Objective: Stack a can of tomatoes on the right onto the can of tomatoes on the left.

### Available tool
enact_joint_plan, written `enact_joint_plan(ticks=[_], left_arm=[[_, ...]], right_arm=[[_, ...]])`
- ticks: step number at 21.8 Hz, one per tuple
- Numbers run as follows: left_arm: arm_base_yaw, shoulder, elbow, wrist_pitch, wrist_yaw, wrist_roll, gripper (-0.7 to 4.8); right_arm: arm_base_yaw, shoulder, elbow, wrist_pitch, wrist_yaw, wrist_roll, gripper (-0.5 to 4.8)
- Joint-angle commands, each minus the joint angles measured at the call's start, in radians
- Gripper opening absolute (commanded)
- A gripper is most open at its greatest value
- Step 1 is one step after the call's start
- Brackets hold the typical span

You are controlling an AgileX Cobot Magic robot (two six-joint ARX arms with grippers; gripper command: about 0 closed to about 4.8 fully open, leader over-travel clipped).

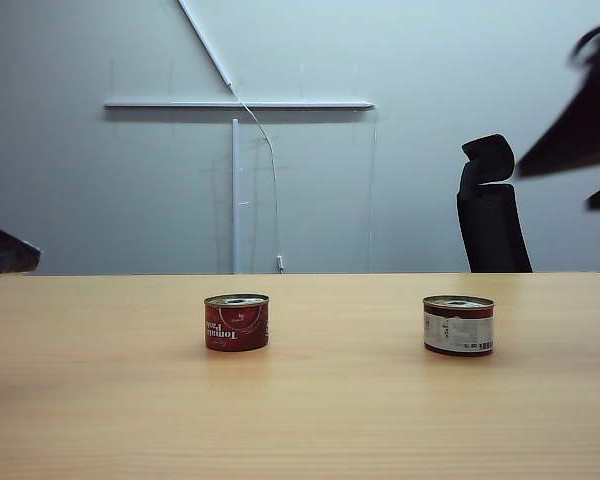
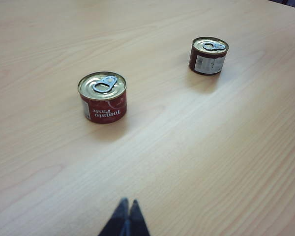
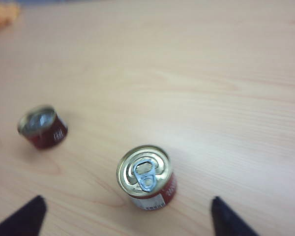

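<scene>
Two short red metal tomato cans with gold ring-pull lids stand upright and well apart on a pale wooden surface: left can with its red label facing out; right can showing a white label panel. Left hand: dark fingertips pressed together, holding nothing, well short of the left can. Right hand: fingers spread wide, empty, above the right can. Black office chair behind the surface, on the right.
</scene>
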Motion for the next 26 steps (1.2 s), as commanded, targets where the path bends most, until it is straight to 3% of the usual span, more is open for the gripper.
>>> enact_joint_plan(ticks=[1,4,7,11,16,17,20,21,24,26], left_arm=[[-0.001,0.001,0.002,0.005,0.003,0.006,-0.02],[-0.001,0.000,0.002,0.005,0.004,0.006,-0.02],[-0.001,0.000,0.002,0.005,0.004,0.006,-0.02],[-0.001,0.000,0.002,0.005,0.004,0.006,-0.02],[0.000,0.000,0.002,0.005,0.004,0.006,-0.02],[0.000,0.000,0.002,0.005,0.004,0.006,-0.02],[0.000,0.001,0.002,0.005,0.004,0.006,-0.02],[0.000,0.001,0.002,0.005,0.004,0.006,-0.02],[0.024,0.001,0.003,0.005,0.009,0.006,-0.02],[0.089,0.001,0.003,0.005,0.010,0.006,-0.02]], right_arm=[[0.111,0.233,0.043,0.150,0.119,-0.270,4.79],[0.173,0.465,0.071,0.306,0.143,-0.308,4.79],[0.179,0.591,0.073,0.442,0.246,-0.298,4.79],[0.176,0.726,0.079,0.550,0.246,-0.297,4.79],[0.176,0.830,0.079,0.663,0.240,-0.144,4.79],[0.176,0.835,0.079,0.672,0.239,-0.134,4.59],[0.177,0.842,0.080,0.699,0.239,-0.119,1.98],[0.177,0.842,0.080,0.700,0.239,-0.119,1.62],[0.177,0.841,0.080,0.713,0.211,-0.106,1.44],[0.179,0.839,0.095,0.741,0.126,-0.021,1.44]])
